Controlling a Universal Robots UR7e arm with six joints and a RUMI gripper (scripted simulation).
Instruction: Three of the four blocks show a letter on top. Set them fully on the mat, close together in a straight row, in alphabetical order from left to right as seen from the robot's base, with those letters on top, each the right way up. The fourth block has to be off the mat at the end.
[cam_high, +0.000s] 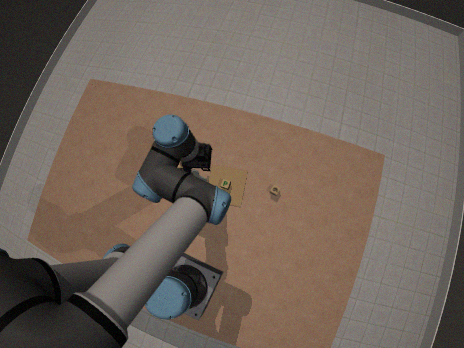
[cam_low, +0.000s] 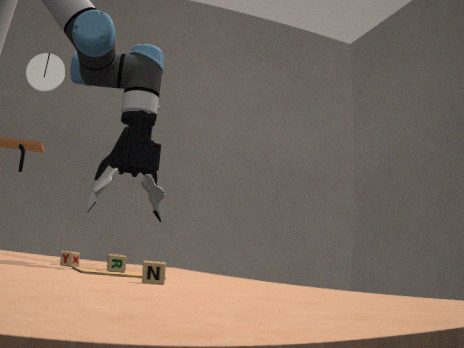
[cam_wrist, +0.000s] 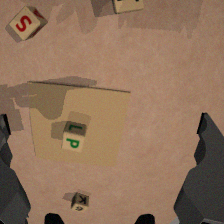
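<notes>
My gripper (cam_low: 124, 209) (cam_wrist: 102, 115) is open and empty, high above the table. Below it a block with a green P on top (cam_wrist: 73, 138) (cam_high: 226, 184) (cam_low: 116, 263) sits on the tan mat (cam_wrist: 107, 107) (cam_high: 239, 179) (cam_low: 97, 272), left of the mat's middle in the wrist view. A block with a red S on top (cam_wrist: 25, 24) lies off the mat, turned at an angle; in the exterior view its side (cam_low: 69, 258) shows Y. A third block (cam_wrist: 127, 5) is cut off by the frame's top edge. A small block (cam_wrist: 80, 201) with a black K on its side lies off the mat.
The brown table top (cam_high: 310, 240) sits on a tiled floor. One block (cam_high: 274, 190) lies to the right of the mat; I cannot read its top. A block with a black N on its side (cam_low: 153, 272) stands by the mat's near corner. The arm hides the table left of the mat in the top view.
</notes>
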